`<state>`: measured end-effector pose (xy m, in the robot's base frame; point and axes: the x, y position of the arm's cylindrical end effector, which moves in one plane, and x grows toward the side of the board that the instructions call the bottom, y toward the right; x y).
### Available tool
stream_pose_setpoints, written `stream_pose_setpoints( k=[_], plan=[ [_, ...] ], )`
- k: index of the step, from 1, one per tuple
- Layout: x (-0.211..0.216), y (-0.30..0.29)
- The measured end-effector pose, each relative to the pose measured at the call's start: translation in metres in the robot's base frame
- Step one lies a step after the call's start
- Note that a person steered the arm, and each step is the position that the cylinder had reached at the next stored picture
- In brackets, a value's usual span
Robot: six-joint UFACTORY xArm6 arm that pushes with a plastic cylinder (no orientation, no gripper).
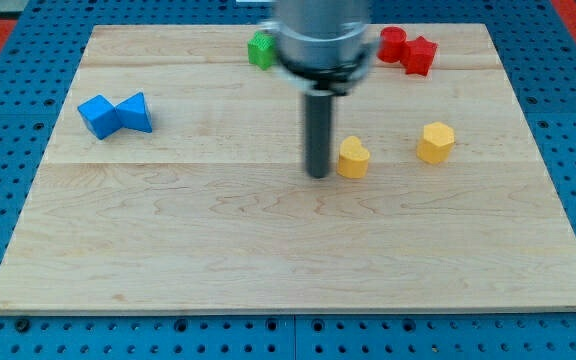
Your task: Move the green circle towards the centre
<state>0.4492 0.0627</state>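
Note:
A green block (261,49) sits near the view's top, left of centre, partly hidden behind the arm's grey body; its shape cannot be made out. My tip (319,174) rests on the wooden board (168,250) near the centre, well below the green block. The tip is just left of a yellow heart-like block (353,158), very close to it or touching.
A yellow hexagon block (435,143) lies right of centre. Two red blocks (408,49) sit together at the top right. Two blue blocks (116,114) sit together at the left. Blue pegboard surrounds the board.

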Motion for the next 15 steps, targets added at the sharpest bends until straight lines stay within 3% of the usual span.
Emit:
stream_pose_setpoints(
  k=[1,4,7,10,12,13,14,15],
  plan=[
    [-0.009,0.037],
    [-0.011,-0.057],
    [-0.012,-0.076],
    [-0.138,-0.073],
    [-0.202,-0.001],
    [-0.247,-0.02],
    [-0.252,-0.063],
    [-0.218,-0.09]
  ],
)
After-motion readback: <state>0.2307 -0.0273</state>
